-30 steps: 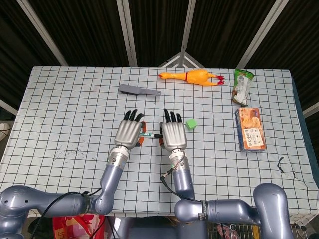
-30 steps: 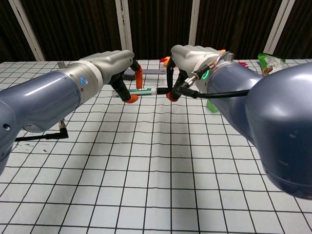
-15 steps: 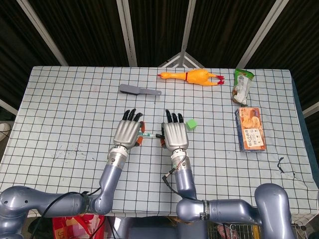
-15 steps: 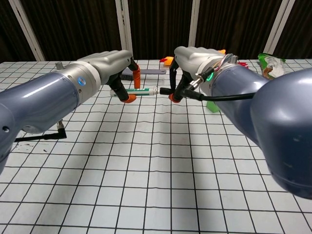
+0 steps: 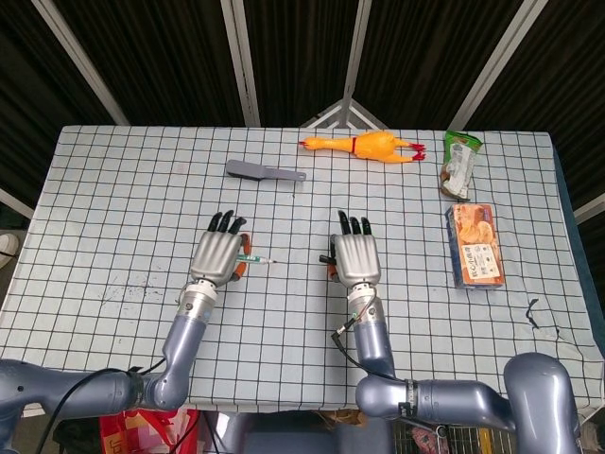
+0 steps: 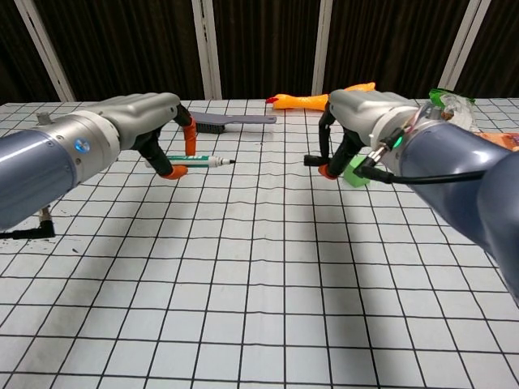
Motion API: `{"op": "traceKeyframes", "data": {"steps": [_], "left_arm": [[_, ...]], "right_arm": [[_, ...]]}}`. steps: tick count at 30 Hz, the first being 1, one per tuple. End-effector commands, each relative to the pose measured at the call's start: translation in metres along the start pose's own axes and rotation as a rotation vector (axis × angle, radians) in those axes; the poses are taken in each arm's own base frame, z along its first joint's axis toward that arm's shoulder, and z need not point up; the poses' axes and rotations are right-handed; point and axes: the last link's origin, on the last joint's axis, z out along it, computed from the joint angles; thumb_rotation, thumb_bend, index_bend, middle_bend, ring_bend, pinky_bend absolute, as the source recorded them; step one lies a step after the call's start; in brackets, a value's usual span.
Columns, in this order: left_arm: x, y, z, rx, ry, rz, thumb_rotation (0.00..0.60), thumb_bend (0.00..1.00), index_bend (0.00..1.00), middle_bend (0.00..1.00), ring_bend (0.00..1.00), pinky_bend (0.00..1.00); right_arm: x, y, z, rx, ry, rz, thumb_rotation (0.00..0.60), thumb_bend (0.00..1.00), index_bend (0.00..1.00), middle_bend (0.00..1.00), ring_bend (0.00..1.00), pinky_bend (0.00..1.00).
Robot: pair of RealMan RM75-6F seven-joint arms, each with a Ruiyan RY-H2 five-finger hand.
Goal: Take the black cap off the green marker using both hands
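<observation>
The marker [image 6: 193, 161] is held in the left hand [image 6: 150, 121], pinched between orange-tipped fingers [image 6: 187, 130], body level and bare tip pointing toward the right hand [image 6: 357, 113]; the same marker shows in the head view [image 5: 251, 258] poking out beside the left hand [image 5: 216, 255]. The cap [image 6: 315, 160] is off the marker and pinched in the right hand, a small dark piece sticking out at the fingertips; in the head view it shows sticking out to the left of the right hand [image 5: 354, 260]. Both hands are raised above the surface [image 6: 259, 284] and well apart, with a clear gap between tip and cap. The pull is judged done: cap and marker are separated. For a clean finish, both pinches should be kept firm, the marker kept level so the tip is not dragged on the checked cloth, and the cap kept away from the green cube [image 6: 353, 174] just beside the right hand. If parts are to be set down, they should be lowered slowly and released one at a time; the cap is small and could roll or slip from the fingertips. Elsewhere on the surface lie a rubber chicken [image 5: 364, 145], a grey brush [image 5: 263, 171] and two snack packs [image 5: 477, 244], all well clear of the hands.
</observation>
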Motion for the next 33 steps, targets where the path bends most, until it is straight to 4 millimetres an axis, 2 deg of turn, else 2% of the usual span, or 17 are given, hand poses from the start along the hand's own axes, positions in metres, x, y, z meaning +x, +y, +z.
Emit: {"op": "traceKeyframes", "data": {"steps": [1, 4, 5, 7, 11, 14, 18, 21, 25, 27, 33], "left_arm": [[-0.002, -0.01, -0.003, -0.004, 0.001, -0.021, 0.6, 0.51, 0.47, 0.14, 0.0, 0.0], [-0.004, -0.012, -0.003, -0.016, -0.007, -0.048, 0.6, 0.51, 0.29, 0.1, 0.0, 0.0], [-0.005, -0.012, -0.003, -0.022, -0.009, -0.05, 0.6, 0.5, 0.22, 0.09, 0.0, 0.0], [-0.008, -0.012, -0.003, -0.031, -0.02, -0.055, 0.6, 0.5, 0.14, 0.06, 0.0, 0.0], [-0.012, -0.012, -0.003, -0.046, -0.042, -0.046, 0.6, 0.5, 0.1, 0.01, 0.0, 0.0], [-0.006, -0.015, -0.004, -0.051, -0.019, -0.065, 0.6, 0.5, 0.08, 0.0, 0.0, 0.0], [0.009, -0.029, -0.013, -0.049, 0.031, -0.078, 0.6, 0.5, 0.07, 0.0, 0.0, 0.0], [0.025, -0.054, -0.029, -0.012, 0.062, -0.066, 0.6, 0.51, 0.07, 0.01, 0.0, 0.0], [0.043, -0.091, -0.056, 0.05, 0.073, 0.003, 0.6, 0.51, 0.08, 0.01, 0.0, 0.0], [0.049, -0.106, -0.068, 0.079, 0.073, 0.024, 0.6, 0.51, 0.09, 0.01, 0.0, 0.0], [0.065, -0.168, -0.127, 0.194, 0.092, -0.003, 0.6, 0.51, 0.09, 0.01, 0.0, 0.0]], "right_arm": [[-0.007, 0.013, 0.0, -0.025, -0.022, -0.009, 0.6, 0.4, 0.47, 0.09, 0.12, 0.07], [-0.011, 0.021, 0.0, -0.064, -0.035, -0.029, 0.6, 0.33, 0.26, 0.09, 0.1, 0.06], [-0.012, 0.022, -0.001, -0.078, -0.045, -0.027, 0.6, 0.3, 0.21, 0.09, 0.1, 0.06], [-0.013, 0.022, -0.002, -0.093, -0.061, -0.021, 0.6, 0.25, 0.12, 0.09, 0.09, 0.05], [-0.016, 0.027, -0.003, -0.121, -0.094, -0.011, 0.6, 0.2, 0.03, 0.08, 0.09, 0.04], [-0.009, 0.029, -0.003, -0.11, -0.068, 0.009, 0.6, 0.2, 0.02, 0.08, 0.09, 0.04], [0.008, 0.04, -0.004, -0.078, 0.036, 0.009, 0.6, 0.2, 0.08, 0.08, 0.09, 0.04], [0.022, 0.061, -0.008, -0.079, 0.134, -0.026, 0.6, 0.2, 0.13, 0.08, 0.09, 0.04], [0.033, 0.089, -0.017, -0.094, 0.192, -0.075, 0.6, 0.26, 0.17, 0.08, 0.09, 0.04], [0.034, 0.104, -0.022, -0.099, 0.191, -0.108, 0.6, 0.27, 0.18, 0.08, 0.09, 0.04], [0.03, 0.162, -0.047, -0.106, 0.19, -0.18, 0.6, 0.27, 0.17, 0.08, 0.08, 0.04]]}}
